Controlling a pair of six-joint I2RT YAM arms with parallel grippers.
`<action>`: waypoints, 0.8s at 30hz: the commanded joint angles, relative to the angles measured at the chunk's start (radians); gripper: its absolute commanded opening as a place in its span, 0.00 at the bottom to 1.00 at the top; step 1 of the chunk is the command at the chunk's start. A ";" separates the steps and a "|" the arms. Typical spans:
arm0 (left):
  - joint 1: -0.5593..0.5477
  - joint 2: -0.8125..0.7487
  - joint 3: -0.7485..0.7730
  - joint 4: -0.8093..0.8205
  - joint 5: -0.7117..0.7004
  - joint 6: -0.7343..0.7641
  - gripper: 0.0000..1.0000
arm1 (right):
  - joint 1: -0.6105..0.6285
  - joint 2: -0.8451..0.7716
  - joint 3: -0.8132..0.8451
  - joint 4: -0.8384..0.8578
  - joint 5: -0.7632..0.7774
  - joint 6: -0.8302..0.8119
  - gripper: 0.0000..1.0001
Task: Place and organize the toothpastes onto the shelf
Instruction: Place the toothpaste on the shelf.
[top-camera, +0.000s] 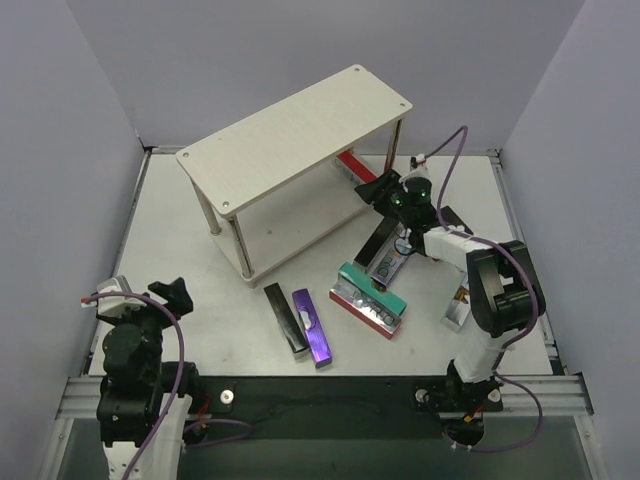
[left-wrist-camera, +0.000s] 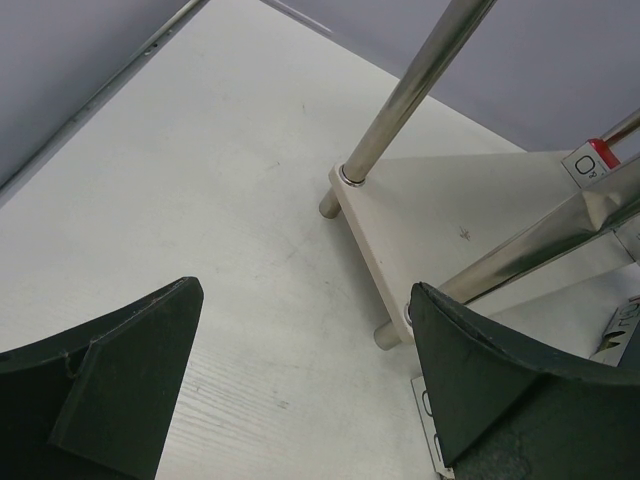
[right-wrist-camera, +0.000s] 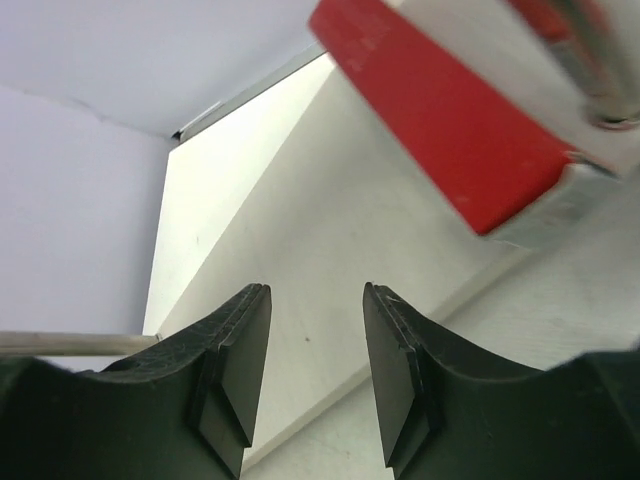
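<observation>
One red toothpaste lies on the lower board of the shelf at its far right end, tucked along the edge, we judge, to leave room for a row. Our right end effector hangs just beside it, slightly parted and empty. The other toothpastes lie scattered on the table, and our left end effector rests wide open at the near left, clear of the work; we can read no brand, the print being too small.

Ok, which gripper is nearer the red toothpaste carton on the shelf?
Right. The right gripper sits just beside the red carton on the lower board of the shelf, fingers open and empty. The left gripper hangs far off at the near left.
</observation>
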 joint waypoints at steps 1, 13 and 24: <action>0.011 -0.096 0.002 0.043 0.012 0.018 0.97 | 0.045 0.072 0.091 0.070 0.005 -0.035 0.42; 0.017 -0.099 0.002 0.043 0.015 0.020 0.96 | 0.174 0.268 0.263 0.092 0.256 -0.070 0.45; 0.046 -0.099 0.002 0.047 0.023 0.023 0.96 | 0.205 0.343 0.321 0.049 0.482 -0.125 0.48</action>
